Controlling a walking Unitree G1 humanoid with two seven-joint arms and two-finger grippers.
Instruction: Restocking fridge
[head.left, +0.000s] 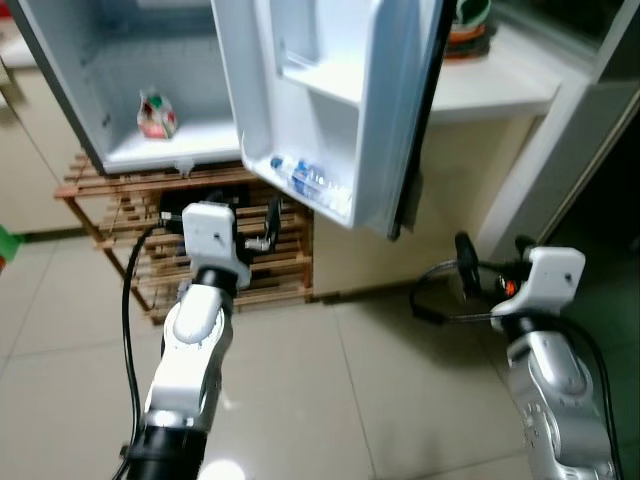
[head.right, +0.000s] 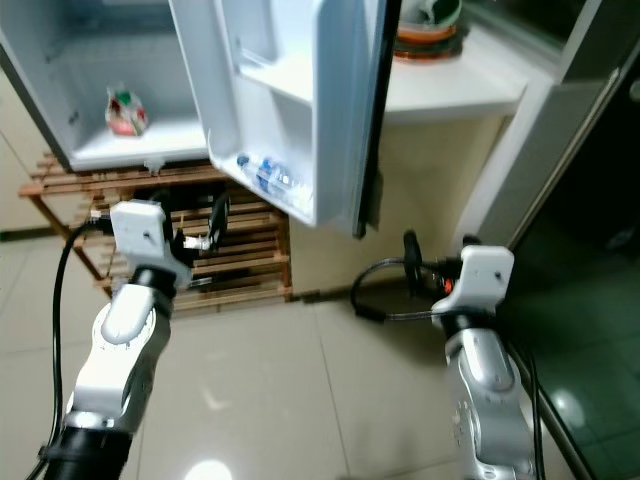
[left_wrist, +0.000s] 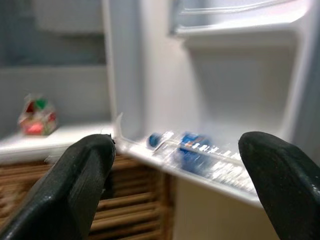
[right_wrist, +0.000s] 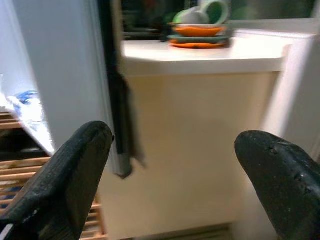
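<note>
1. Fridge door hangs open; water bottles lie in its bottom shelf (blurred).
2. A red-green packet sits inside the fridge, left of the door.
3. Left gripper and right gripper both gape empty, the left below the door by a wooden rack, the right off to the right over the floor.

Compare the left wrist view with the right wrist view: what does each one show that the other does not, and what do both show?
Left wrist view: the fridge's inside with a small red and green packet on its floor, and the door shelf with the water bottles lying in it.

Right wrist view: the white counter with stacked orange and green dishes, the cream cabinet front below, and the fridge door's dark edge.

Both: an open, empty end effector, the wooden rack under the fridge, and some of the bottles.
</note>
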